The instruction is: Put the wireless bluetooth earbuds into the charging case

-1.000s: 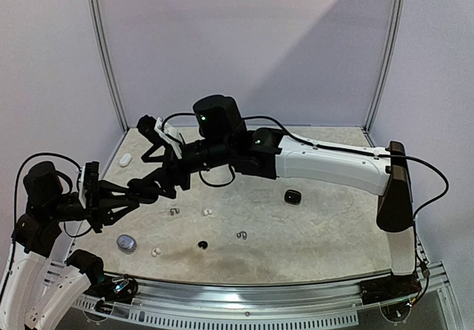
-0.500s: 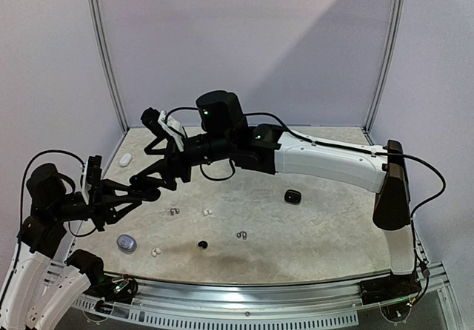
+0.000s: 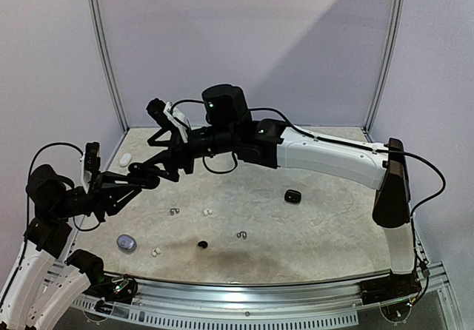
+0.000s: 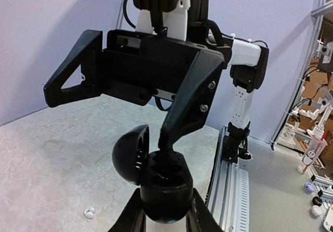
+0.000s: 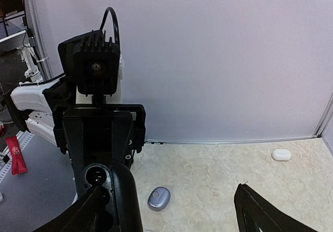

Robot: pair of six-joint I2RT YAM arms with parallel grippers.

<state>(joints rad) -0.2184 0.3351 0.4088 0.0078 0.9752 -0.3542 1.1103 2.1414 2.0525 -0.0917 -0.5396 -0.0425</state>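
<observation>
My left gripper (image 4: 166, 214) is shut on the body of an open black charging case (image 4: 165, 188), lid (image 4: 130, 153) swung left, held above the table's left side (image 3: 139, 173). My right gripper (image 3: 152, 140) is open wide; one fingertip (image 4: 171, 138) reaches into the case's far socket, the other finger (image 4: 73, 71) stands well clear. In the right wrist view the case (image 5: 98, 182) sits at the left fingertip. Loose earbuds lie on the table: silvery (image 3: 174, 212), white (image 3: 207, 212), silvery (image 3: 241, 234), black (image 3: 201, 245), white (image 3: 155, 252).
A silver-blue closed case (image 3: 127, 243) lies near the front left, also in the right wrist view (image 5: 158, 198). A white case (image 3: 125, 159) lies at the far left by the wall. A closed black case (image 3: 293, 196) lies at right centre. The rail runs along the front edge (image 3: 244, 300).
Both grippers have risen together and shifted back, the case still in my left gripper and the right finger still at it. The things on the table have not moved.
</observation>
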